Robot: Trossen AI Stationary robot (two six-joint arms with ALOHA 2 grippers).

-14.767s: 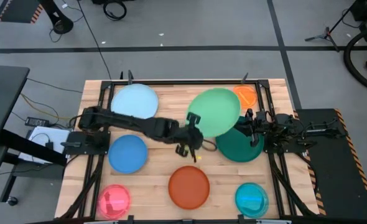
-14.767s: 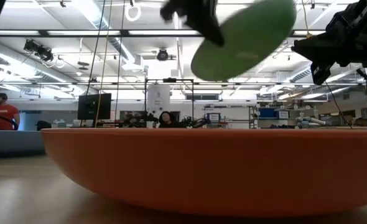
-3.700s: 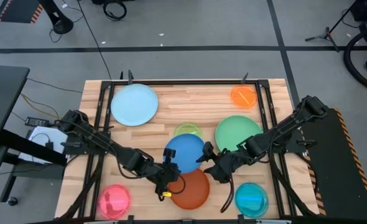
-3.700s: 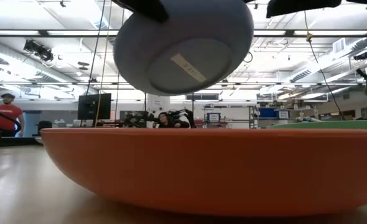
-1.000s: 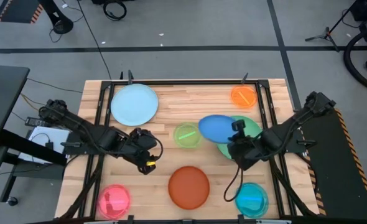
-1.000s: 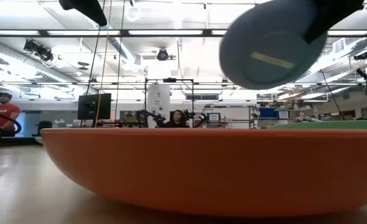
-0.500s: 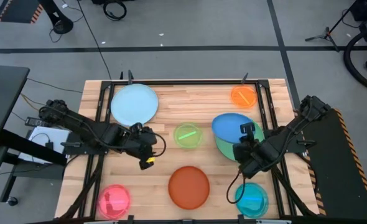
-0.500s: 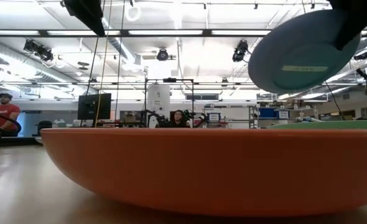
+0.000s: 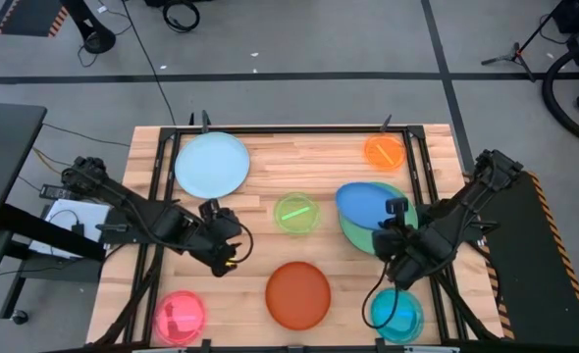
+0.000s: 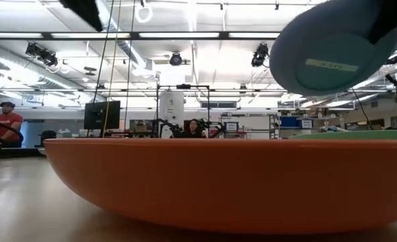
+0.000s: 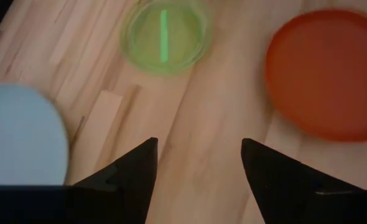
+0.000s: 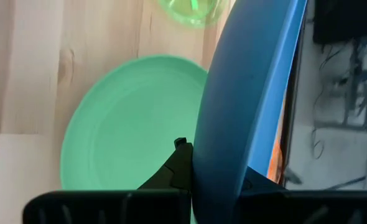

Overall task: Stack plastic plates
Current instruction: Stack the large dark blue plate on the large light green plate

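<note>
Now the right claw (image 9: 392, 218) pinches the blue plate (image 9: 365, 202) by its rim above the light green plate (image 9: 353, 228); level it, centre, lower gently. Left claw (image 9: 233, 257) waits wide over the desk (image 9: 270, 157).

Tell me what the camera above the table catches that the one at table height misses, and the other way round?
Only the high view shows the layout: the light blue plate, small orange plate, lime plate, pink plate and cyan plate, plus the open left gripper. Only the low view shows the label under the blue plate and the room behind with a person in red. Both show the red-orange plate and the blue plate held over the light green plate.
</note>
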